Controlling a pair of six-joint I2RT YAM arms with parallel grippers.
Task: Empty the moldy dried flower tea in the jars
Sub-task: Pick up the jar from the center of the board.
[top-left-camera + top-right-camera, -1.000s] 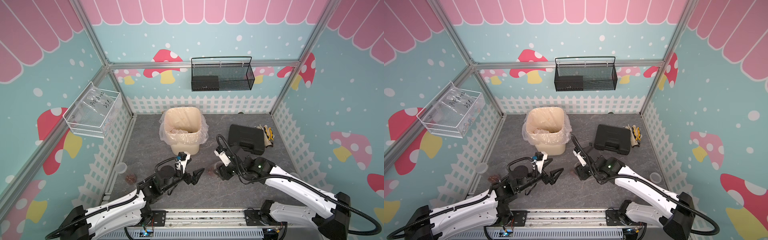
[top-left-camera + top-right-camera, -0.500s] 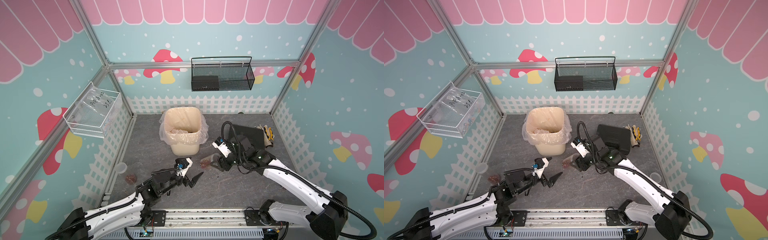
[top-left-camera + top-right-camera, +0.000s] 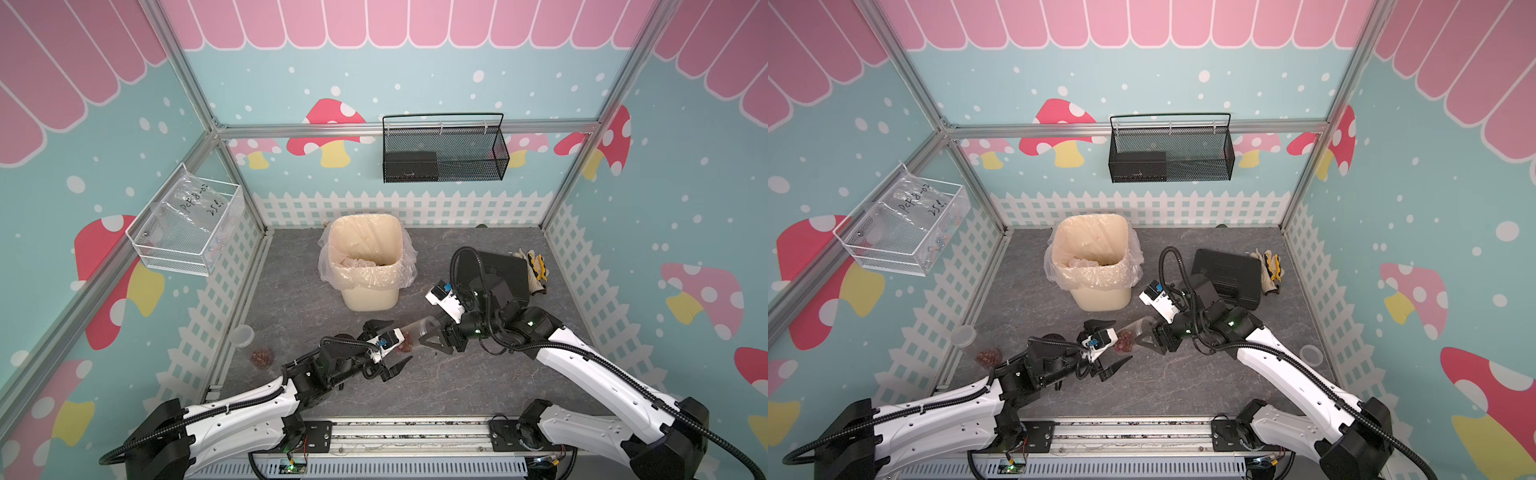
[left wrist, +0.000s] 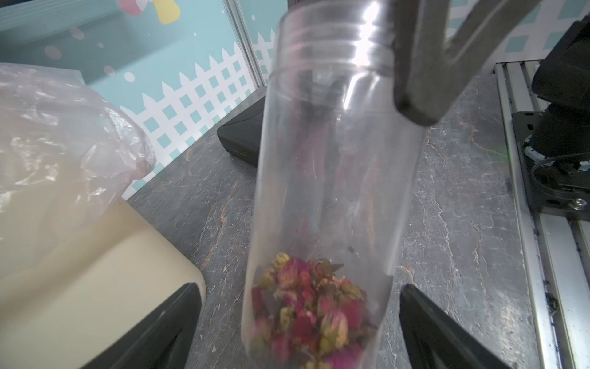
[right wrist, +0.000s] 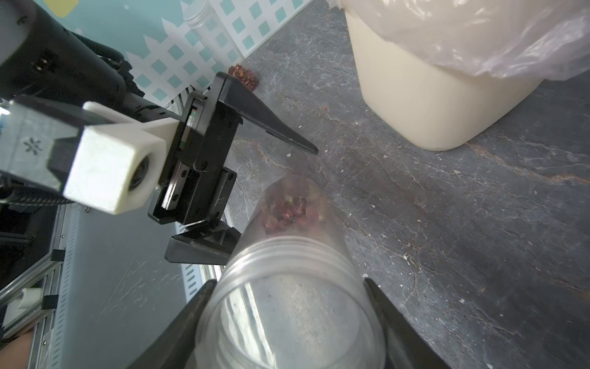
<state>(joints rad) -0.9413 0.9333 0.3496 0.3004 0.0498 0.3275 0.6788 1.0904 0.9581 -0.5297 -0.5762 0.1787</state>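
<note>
"In front of the bin, in both top views: what is entered?"

"One jar, clear plastic, lying near level over the table, lid off. Contents: tea, a reddish clump at the closed end. Holder: the right hand, clamped on the threaded neck. Also present: the left hand, spread wide, a jaw to each side of the closed end."

"Left wrist view?"

"Gaps show between both left jaws and the jar wall, so no contact. One right finger presses the neck from outside. Buds sit loose and dry."

"Right wrist view?"

"Mouth open toward the camera, neck pinched between the two right jaws, tea far down the tube. Whether the jar touches the table: no, it is held clear."

"Handling notes?"

"Judged light, stiff, thin-walled and smooth, so liable to slip or spin in a pinch. A hard squeeze may dent it. Contents weigh next to nothing and should pour freely once the mouth drops. Best hold: across the plain wall near the closed end, below the threads, mouth left unblocked."
</note>
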